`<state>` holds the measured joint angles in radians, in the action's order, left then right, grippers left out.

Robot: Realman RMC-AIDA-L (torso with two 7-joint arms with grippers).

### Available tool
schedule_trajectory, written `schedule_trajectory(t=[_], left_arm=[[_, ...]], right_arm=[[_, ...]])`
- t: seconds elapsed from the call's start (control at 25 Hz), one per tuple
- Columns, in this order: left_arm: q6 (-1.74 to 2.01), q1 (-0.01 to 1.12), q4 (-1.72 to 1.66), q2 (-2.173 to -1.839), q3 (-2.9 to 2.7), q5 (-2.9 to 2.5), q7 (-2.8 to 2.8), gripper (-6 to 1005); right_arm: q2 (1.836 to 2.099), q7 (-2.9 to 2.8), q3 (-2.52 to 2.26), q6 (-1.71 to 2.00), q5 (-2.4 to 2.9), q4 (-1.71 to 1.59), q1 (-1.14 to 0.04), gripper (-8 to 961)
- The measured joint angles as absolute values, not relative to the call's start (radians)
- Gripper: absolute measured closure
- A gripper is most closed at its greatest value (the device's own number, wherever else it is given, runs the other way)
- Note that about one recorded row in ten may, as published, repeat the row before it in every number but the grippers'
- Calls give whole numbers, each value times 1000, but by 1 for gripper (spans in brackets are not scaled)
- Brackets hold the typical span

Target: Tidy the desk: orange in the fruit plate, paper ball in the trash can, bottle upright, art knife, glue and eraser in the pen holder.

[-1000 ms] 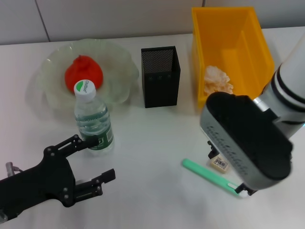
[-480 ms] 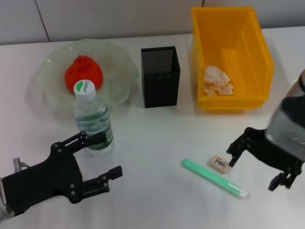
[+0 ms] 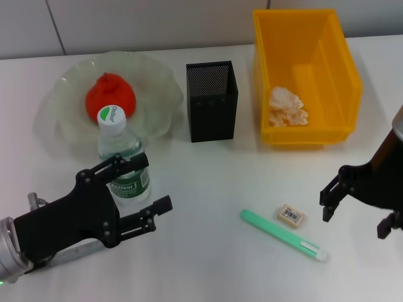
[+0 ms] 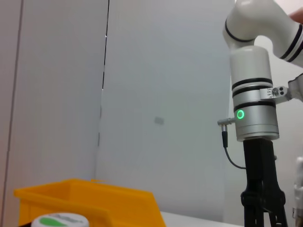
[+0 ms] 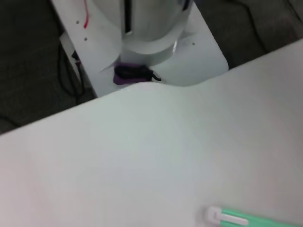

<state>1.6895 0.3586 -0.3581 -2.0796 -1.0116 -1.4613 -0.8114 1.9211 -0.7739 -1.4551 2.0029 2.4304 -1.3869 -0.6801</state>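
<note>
Both of my grippers stand with fingers spread and hold nothing. My left gripper hovers low at the near left of the white desk, its upper finger just in front of the bottle, which stands upright with its cap on; I cannot tell whether they touch. My right gripper hangs at the near right edge, apart from the loose items.

Desk findings: the orange sits in the clear fruit plate at the far left. The black mesh pen holder stands at centre rear. The yellow trash can is to its right, with the paper ball inside. On the bare near surface lie the green art knife and, just beside it, the small eraser, not touching. Glue could not be identified.

Room: a pale panelled wall runs behind the desk. The right wrist view shows the desk's near edge, dark flooring and my white base.
</note>
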Motion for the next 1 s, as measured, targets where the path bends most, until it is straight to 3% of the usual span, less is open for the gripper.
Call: schedule_trajectory(t=[0.4, 1.0], left_arm=[[1681, 382, -328, -2080, -1017, -1416, -802, 182], [1676, 384, -292, -2080, -1023, -1387, -799, 182]], right_arm=[[1904, -461, -1416, 1959, 2422, -1241, -731, 119], [1904, -61, -1405, 1931, 2402, -1196, -724, 119]])
